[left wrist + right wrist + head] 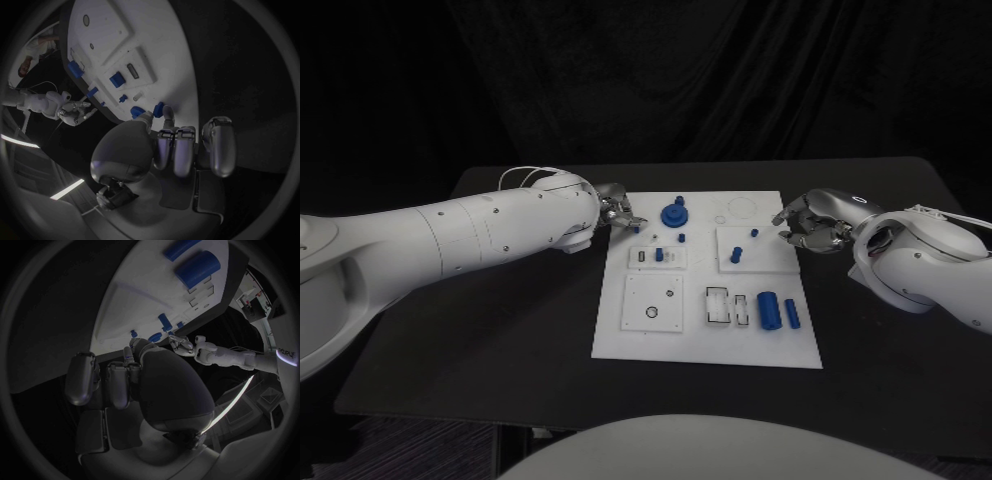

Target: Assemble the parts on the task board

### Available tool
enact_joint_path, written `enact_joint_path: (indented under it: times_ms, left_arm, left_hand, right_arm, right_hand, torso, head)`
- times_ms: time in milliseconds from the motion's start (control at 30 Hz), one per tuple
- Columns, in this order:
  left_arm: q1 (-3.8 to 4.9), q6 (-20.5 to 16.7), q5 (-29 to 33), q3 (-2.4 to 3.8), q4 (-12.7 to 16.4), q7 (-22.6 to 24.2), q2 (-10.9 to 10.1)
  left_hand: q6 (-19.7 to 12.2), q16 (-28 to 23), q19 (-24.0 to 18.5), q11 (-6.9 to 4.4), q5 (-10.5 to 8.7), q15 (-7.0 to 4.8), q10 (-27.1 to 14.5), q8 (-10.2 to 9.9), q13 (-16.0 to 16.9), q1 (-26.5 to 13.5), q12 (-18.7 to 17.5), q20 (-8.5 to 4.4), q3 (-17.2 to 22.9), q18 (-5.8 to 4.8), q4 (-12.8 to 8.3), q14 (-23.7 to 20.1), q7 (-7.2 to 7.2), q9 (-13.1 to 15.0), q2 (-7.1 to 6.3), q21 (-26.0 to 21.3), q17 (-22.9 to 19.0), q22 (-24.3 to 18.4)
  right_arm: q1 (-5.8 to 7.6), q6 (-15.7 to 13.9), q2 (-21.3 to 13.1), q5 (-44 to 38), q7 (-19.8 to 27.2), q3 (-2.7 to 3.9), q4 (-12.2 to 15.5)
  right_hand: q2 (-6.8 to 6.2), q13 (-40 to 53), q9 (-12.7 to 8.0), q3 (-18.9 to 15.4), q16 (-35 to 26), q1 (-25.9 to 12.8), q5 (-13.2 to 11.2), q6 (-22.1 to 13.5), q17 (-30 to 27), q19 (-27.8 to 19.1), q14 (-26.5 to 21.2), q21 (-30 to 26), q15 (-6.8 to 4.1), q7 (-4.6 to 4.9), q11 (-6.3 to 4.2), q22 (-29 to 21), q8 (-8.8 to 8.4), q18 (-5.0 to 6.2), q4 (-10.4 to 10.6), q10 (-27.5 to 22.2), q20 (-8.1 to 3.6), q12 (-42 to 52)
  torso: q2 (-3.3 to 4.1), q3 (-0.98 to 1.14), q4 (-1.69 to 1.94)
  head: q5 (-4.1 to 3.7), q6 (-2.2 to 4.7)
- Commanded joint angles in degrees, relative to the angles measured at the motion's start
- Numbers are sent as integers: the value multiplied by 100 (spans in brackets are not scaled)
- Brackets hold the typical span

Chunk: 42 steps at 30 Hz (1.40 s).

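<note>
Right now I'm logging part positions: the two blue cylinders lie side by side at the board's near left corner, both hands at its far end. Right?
Not quite. In the head view the two blue cylinders lie at the task board's near right, not its left. The left hand and right hand do flank its far end.

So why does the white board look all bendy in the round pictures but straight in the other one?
In the left wrist view and the right wrist view, the fisheye lens curves the task board edges and leaves a dark ring around the circle. In the head view, the same board keeps straight edges, bright against the dark table.
</note>
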Motion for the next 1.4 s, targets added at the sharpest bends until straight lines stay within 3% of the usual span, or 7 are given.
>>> enact_joint_path:
  times_ms: [33, 200, 467, 733, 1167, 1400]
  left_arm:
    - [-16, 84, 9, 5, 2, 82, 16]
    - [-20, 94, 9, 6, 1, 85, 14]
    - [-26, 109, 9, 6, 3, 93, 1]
    - [-33, 78, 9, 6, 19, 143, -18]
    - [-44, -222, 9, 6, 192, 289, -164]
    - [-44, -679, 9, 6, 573, 452, -424]
  left_hand:
    - [-47, 38, 131, 8, 59, 11, 586, -33, 1503, 94, 20, -19, 17, -72, -55, 605, -11, 130, -1, -21, 1509, 1135]
    - [-47, 38, 129, 7, 148, 9, 586, -56, 1503, 131, 20, -20, 42, -71, -76, 605, -12, 127, 7, -29, 1509, 1134]
    - [-50, 38, 121, -1, 460, 3, 586, -128, 1503, 248, 20, -24, 166, -67, -141, 605, -22, 125, 17, -51, 1509, 1129]
    - [-47, 38, 117, -25, 1007, -17, 586, -244, 1503, 497, 20, -44, 656, -65, -354, 605, -47, 126, -101, -62, 1509, 1128]
    - [15, 38, 118, -37, 1239, -29, 586, -299, 1503, 541, 20, -55, 1418, -66, -549, 605, -57, 136, -377, -64, 1509, 1129]
    - [57, 38, 127, -47, 1265, -37, 586, -283, 1503, 495, 20, -63, 1793, -70, -668, 605, -67, 141, -540, -44, 1509, 1135]
  right_arm:
    - [-15, 33, 0, -15, -45, 3, 2]
    - [-15, 38, 2, -15, -48, 3, 0]
    - [-15, 58, 4, -15, -56, 3, -2]
    - [-16, 73, 4, -15, -66, 3, -7]
    - [-17, 93, -18, -15, -88, 3, -3]
    - [-17, 100, -43, -15, -103, 3, 3]
  right_hand:
    - [10, 416, -1, 29, 7, -63, 24, 40, 769, 5, 408, -8, 32, -8, -10, 998, 3, -17, -9, 13, 0, 3]
    - [10, 416, -1, 29, 7, -63, 24, 40, 769, 5, 408, -8, 32, -8, -10, 998, 3, -17, -9, 13, 0, 3]
    - [10, 414, -3, 35, -8, -67, 25, 39, 756, -2, 405, -31, 34, -5, -8, 992, 1, -12, -12, 12, 1, 1]
    - [11, 409, -4, 37, -15, -67, 25, 40, 750, -4, 403, -38, 34, -5, -7, 990, 0, -11, -13, 9, 1, -4]
    - [11, 403, -5, 40, -17, -67, 26, 38, 748, -9, 402, -51, 35, -4, -7, 986, -1, -9, -17, 4, 1, -10]
    - [11, 403, -5, 40, -17, -67, 26, 38, 748, -9, 402, -51, 35, -4, -7, 986, -1, -9, -17, 4, 1, -10]
  torso:
    - [0, -1, 7]
    - [-2, 1, 0]
    - [-3, 1, 0]
    - [2, -1, 5]
    - [-4, -2, 5]
    - [-1, -1, 6]
  head:
    - [-4, -1]
    - [8, -1]
    - [22, -1]
    - [24, -1]
    - [28, -1]
    - [13, -1]
